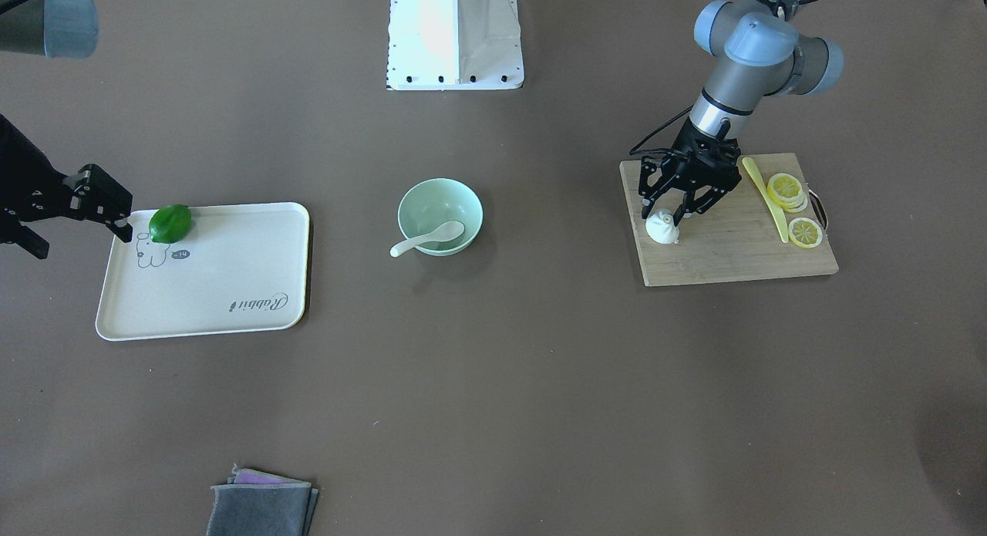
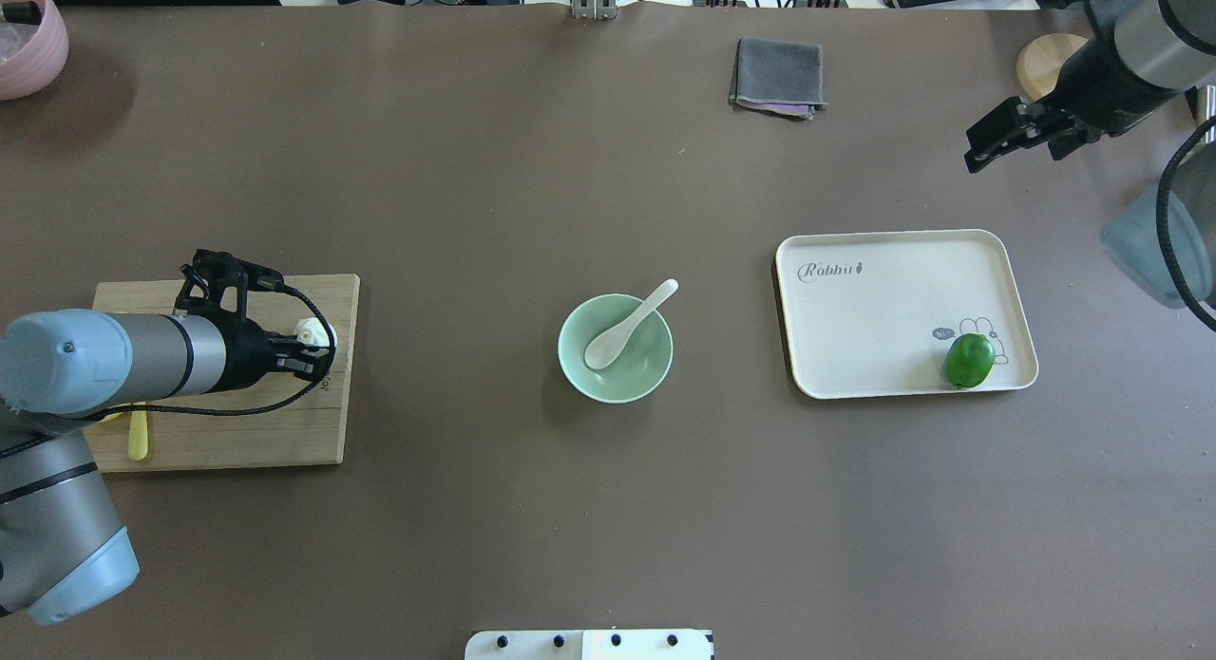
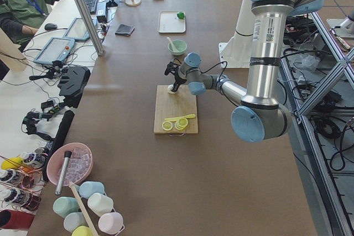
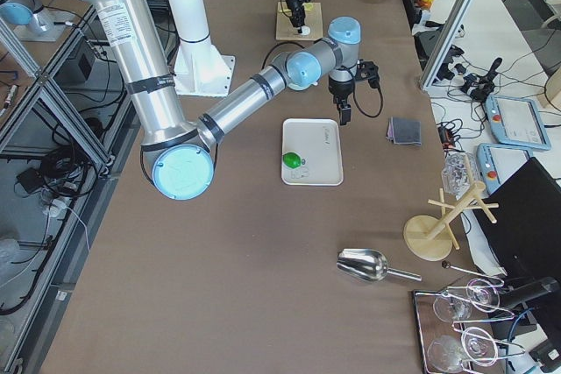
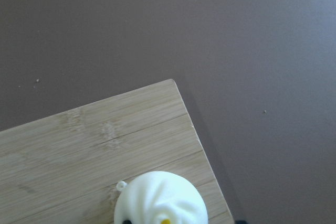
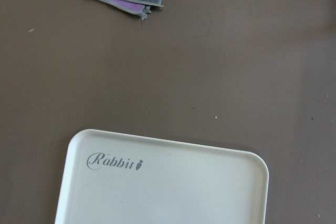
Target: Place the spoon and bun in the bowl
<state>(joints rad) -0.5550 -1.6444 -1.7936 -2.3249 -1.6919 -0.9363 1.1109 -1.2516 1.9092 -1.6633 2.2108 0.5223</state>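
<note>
The white spoon (image 1: pixel 432 237) lies with its scoop in the mint-green bowl (image 1: pixel 464 202) at the table's middle, its handle over the rim; both also show in the overhead view, spoon (image 2: pixel 627 326) and bowl (image 2: pixel 638 373). The white pleated bun (image 1: pixel 661 228) sits on the wooden cutting board (image 1: pixel 732 254). My left gripper (image 1: pixel 665 214) is open and low over the bun, one finger on each side of it. The left wrist view shows the bun (image 5: pixel 160 200) at its bottom edge. My right gripper (image 2: pixel 978 152) is open and empty, raised beyond the tray's far corner.
A yellow knife (image 1: pixel 763 197) and lemon slices (image 1: pixel 788 190) lie on the board. A cream tray (image 1: pixel 216 281) holds a green lime (image 1: pixel 170 223). A folded grey cloth (image 1: pixel 262 509) lies at the operators' edge. The robot's base (image 1: pixel 455 35) stands behind the bowl.
</note>
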